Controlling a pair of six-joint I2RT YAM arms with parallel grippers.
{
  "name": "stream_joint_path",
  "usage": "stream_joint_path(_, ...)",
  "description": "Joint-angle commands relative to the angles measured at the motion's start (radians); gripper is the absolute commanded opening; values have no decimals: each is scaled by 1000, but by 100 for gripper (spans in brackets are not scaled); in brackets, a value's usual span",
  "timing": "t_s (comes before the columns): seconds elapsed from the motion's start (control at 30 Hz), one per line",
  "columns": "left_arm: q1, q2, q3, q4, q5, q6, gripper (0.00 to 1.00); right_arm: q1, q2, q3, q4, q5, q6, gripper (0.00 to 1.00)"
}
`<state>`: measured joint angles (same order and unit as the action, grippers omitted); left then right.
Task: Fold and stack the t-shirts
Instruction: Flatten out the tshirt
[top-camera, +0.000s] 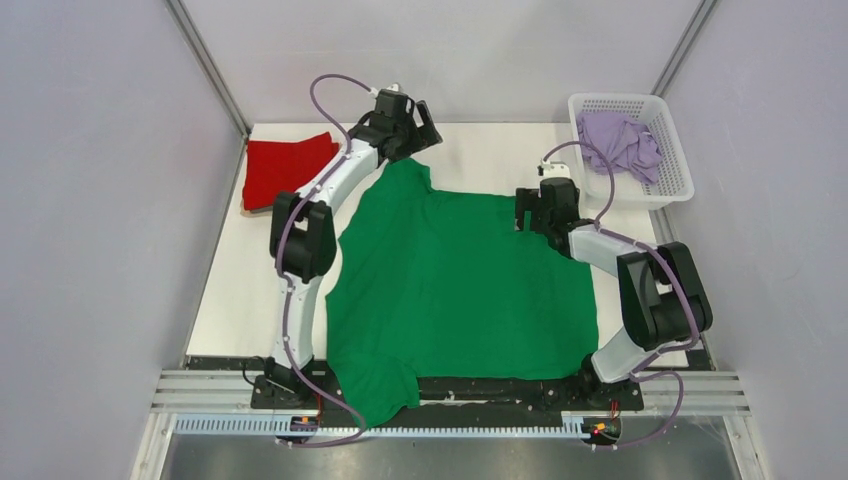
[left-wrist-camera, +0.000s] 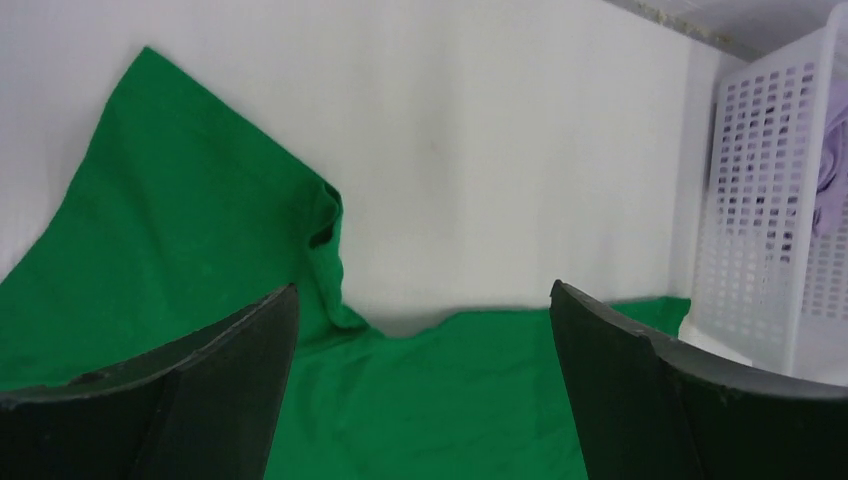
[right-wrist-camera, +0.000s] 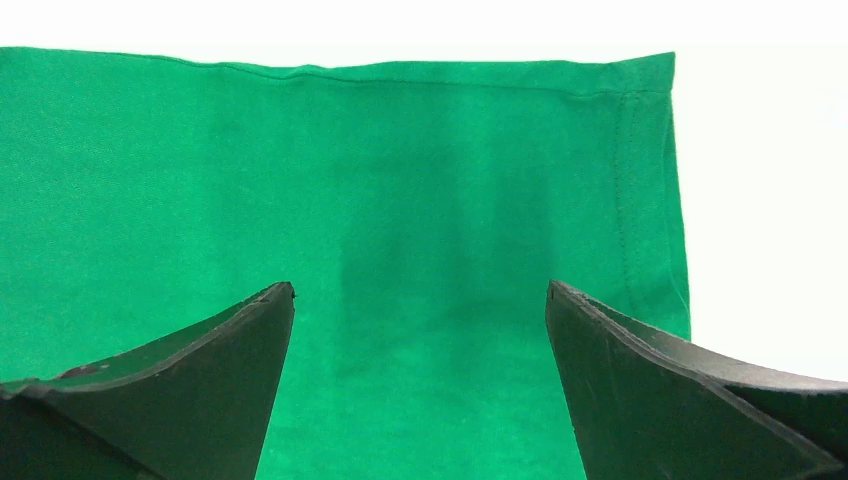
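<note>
Bright green short-sleeved t-shirt (top-camera: 460, 280) spread flat across the white bench (top-camera: 235, 300), one sleeve hanging over the near edge between the arm bases. Right claw (right-wrist-camera: 420, 288) above the shirt's far right corner, jaws wide apart, gripping nothing. Left claw (left-wrist-camera: 425, 288) near the far sleeve, jaws likewise apart and empty. Folded red t-shirt (top-camera: 285, 165) at the far left corner. White plastic lattice basket (top-camera: 672, 160) at the far right, holding a crumpled pale lilac t-shirt (top-camera: 620, 140).
</note>
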<state>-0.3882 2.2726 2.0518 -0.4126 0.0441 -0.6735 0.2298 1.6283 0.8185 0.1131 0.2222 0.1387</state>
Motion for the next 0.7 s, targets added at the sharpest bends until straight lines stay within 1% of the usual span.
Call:
stream_joint_path(0.0, -36, -116, -103, -108, -94, 82, 100, -1, -88, -33, 6, 7, 13, 98)
stream_joint_path(0.07, -41, -148, -190, -86, -110, 70, 100, -1, -120, -54, 3, 24, 12, 98)
stream_joint_path(0.13, -46, -165, -252, -31, -94, 59, 100, -1, -145, -73, 1, 39, 13, 98)
stream_joint_path(0.2, -50, -146, -254, 0, -56, 49, 100, -1, -156, -82, 10, 30, 12, 98)
stream_joint_path(0.4, -55, -18, -173, 140, 87, -9, 100, -1, -143, -85, 19, -6, 5, 98)
stream_joint_path(0.47, -56, 36, -113, 140, 129, -23, 100, -2, -140, -87, 16, -1, 3, 98)
stream_joint_path(0.6, -58, 133, -5, 130, 147, -50, 100, -4, -140, -83, 9, 6, -2, 98)
stream_joint_path(0.67, -57, 182, 40, 138, 192, -62, 100, -2, -140, -85, 10, 7, 1, 98)
